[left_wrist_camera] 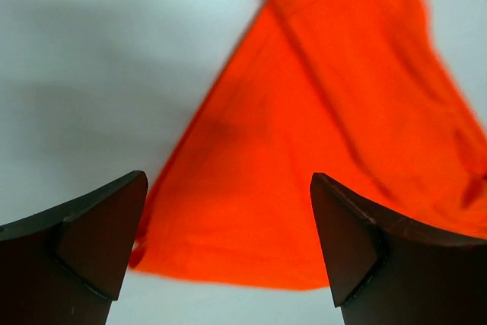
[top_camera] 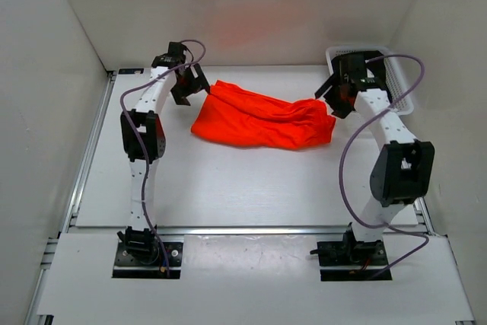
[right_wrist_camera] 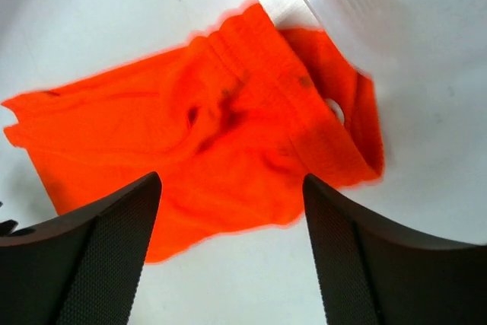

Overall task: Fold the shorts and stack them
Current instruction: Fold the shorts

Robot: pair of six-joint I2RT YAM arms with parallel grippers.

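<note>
Both wide open, nothing held: left pincer (top_camera: pixel 189 87) hangs just off one end of the shorts (top_camera: pixel 262 121), right pincer (top_camera: pixel 340 98) just off the other. The cloth lies bunched between them (thin stuff), so a shallow pinch could catch one layer and skew the fold.

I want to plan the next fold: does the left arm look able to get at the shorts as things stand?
Probably yes: the left claw stands open right at the left end of the shorts, and nothing lies between them.
</note>
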